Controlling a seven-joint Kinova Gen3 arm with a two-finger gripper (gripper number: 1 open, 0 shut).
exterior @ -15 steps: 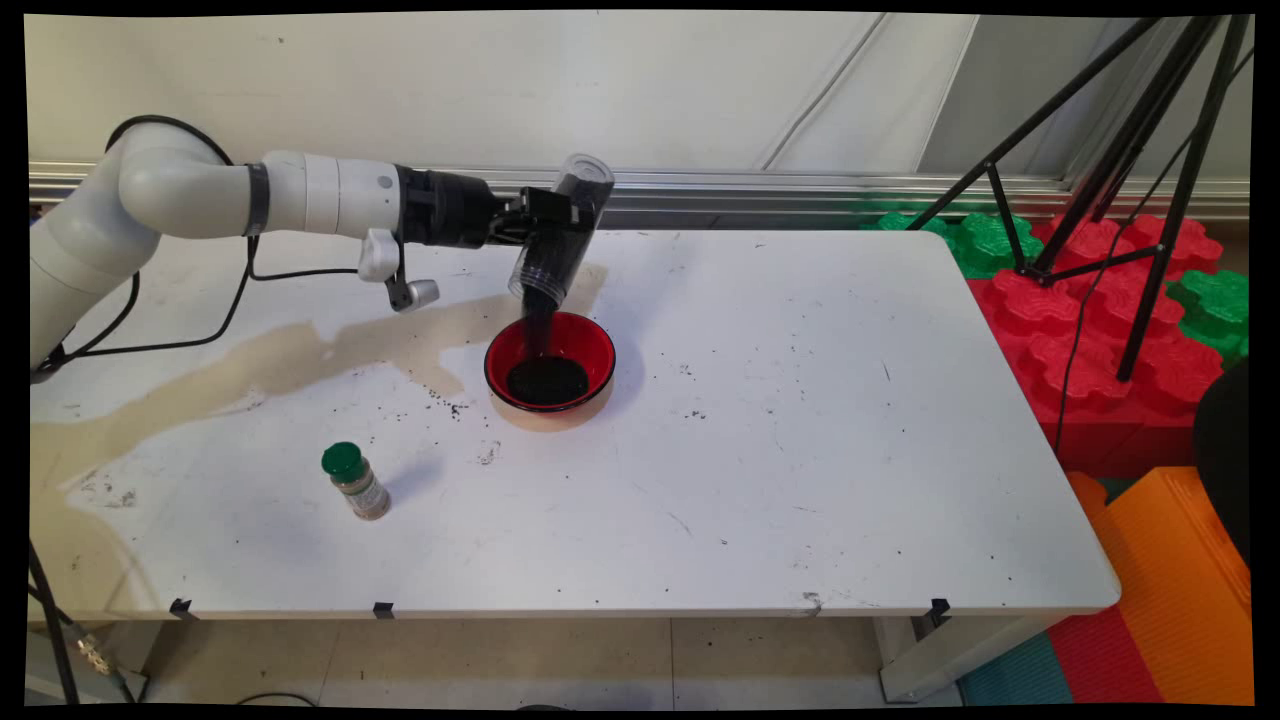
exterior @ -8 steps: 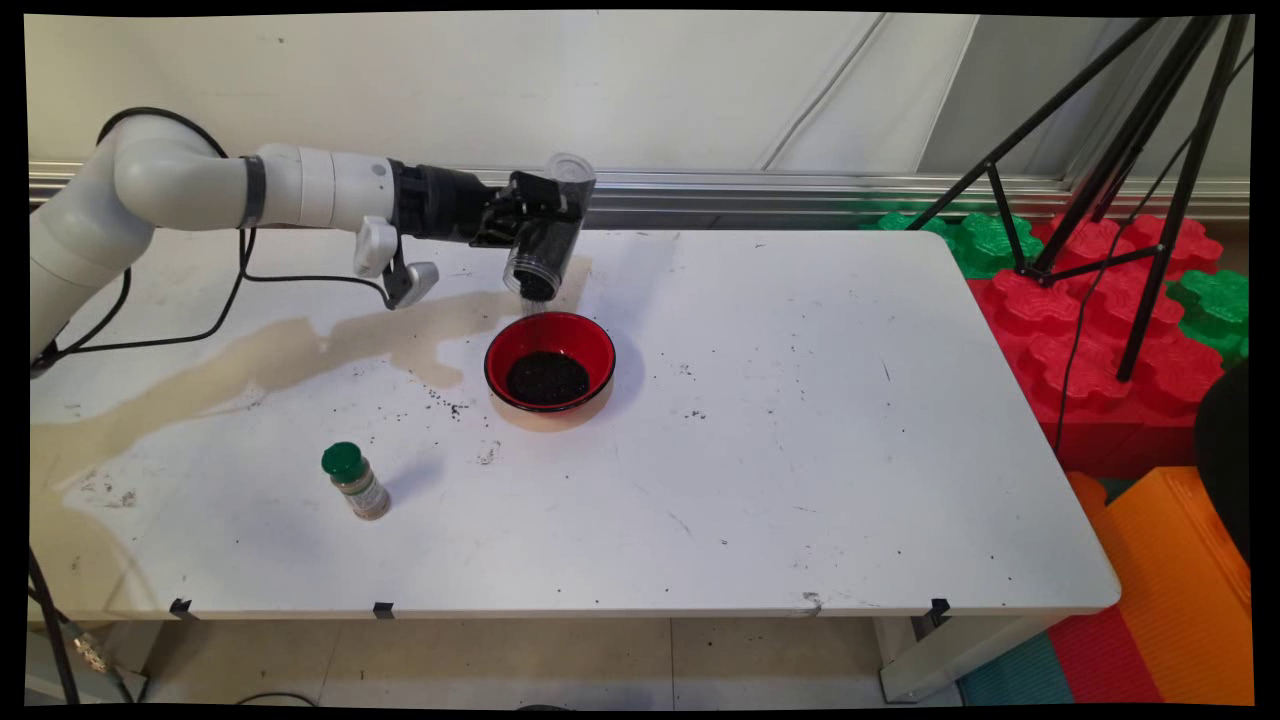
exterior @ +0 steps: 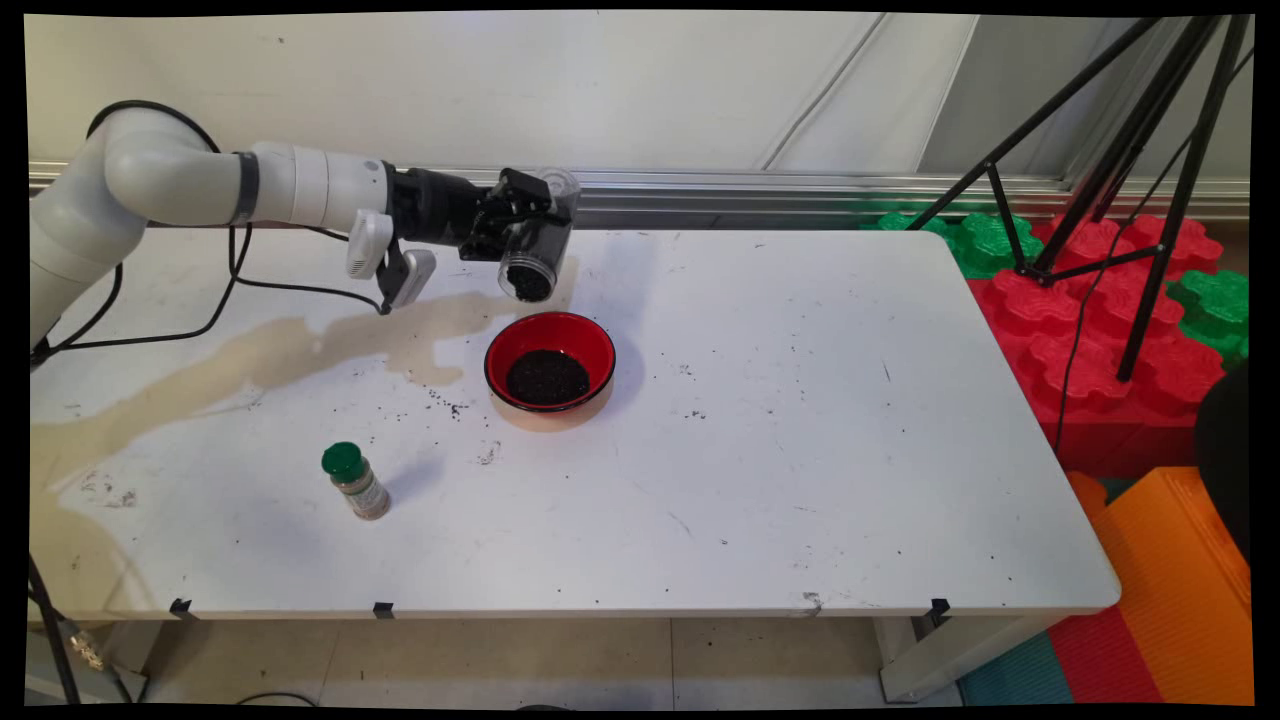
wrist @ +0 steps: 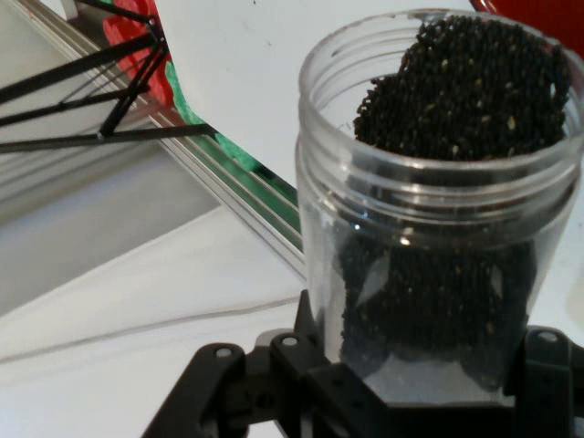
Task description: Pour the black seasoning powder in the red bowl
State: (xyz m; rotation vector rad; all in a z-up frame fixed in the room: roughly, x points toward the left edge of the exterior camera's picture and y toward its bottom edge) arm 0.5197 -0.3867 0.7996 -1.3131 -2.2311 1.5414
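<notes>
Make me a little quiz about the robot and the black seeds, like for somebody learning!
1. True or false: the pincer holds a clear jar with black seeds in it.
2. What colour is the inside of the bowl below the jar? A) blue B) red C) yellow
3. Fill in: the small spice bottle on the table has a ____ cap.

Key: 1 true; 2 B; 3 green.
</notes>
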